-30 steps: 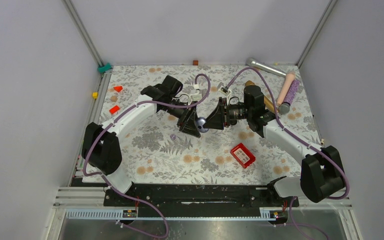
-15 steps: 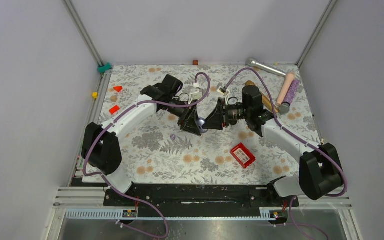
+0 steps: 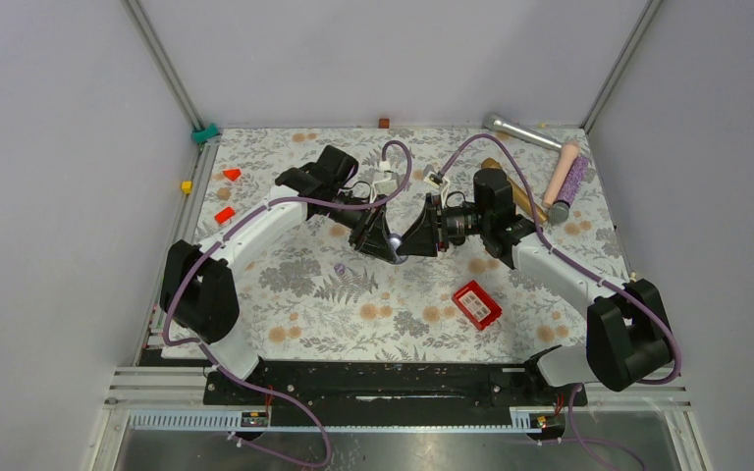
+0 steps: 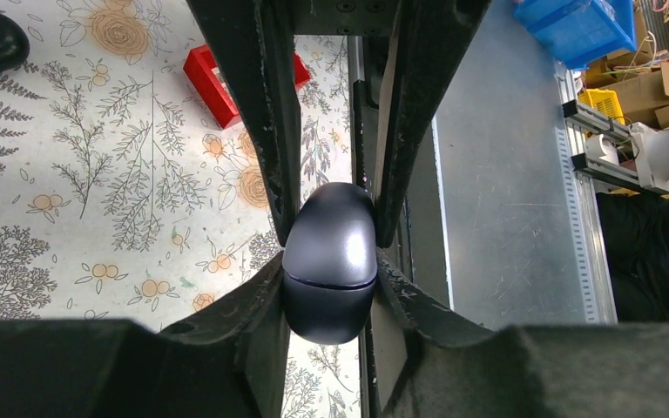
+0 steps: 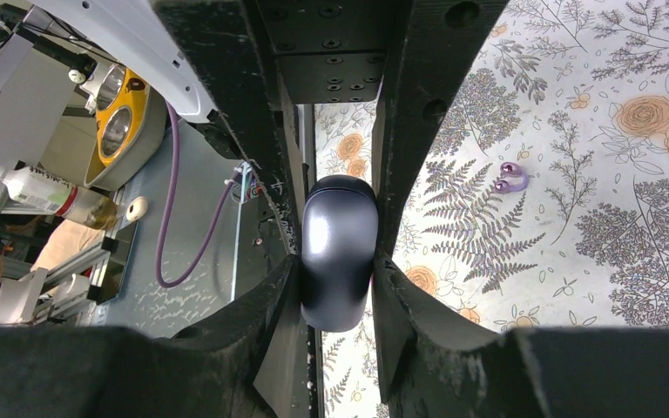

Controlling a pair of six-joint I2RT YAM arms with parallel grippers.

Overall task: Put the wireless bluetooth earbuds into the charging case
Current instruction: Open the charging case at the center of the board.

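Note:
A dark oval charging case, closed with its seam showing, hangs above the mat's middle between both grippers. My left gripper is shut on it; in the left wrist view the case sits between my fingers, with the right gripper's fingers flanking its far end. My right gripper is shut on the same case from the other side. Two pale purple earbuds lie together on the mat left of the grippers, also in the right wrist view. No black earbuds show.
A red box lies on the floral mat near the front right, also in the left wrist view. Small red blocks sit at the left edge. A metal tube and a pink-purple roller lie at the back right.
The right gripper has barely moved, still shut on the case that the left gripper holds. The left gripper has shifted slightly back with it.

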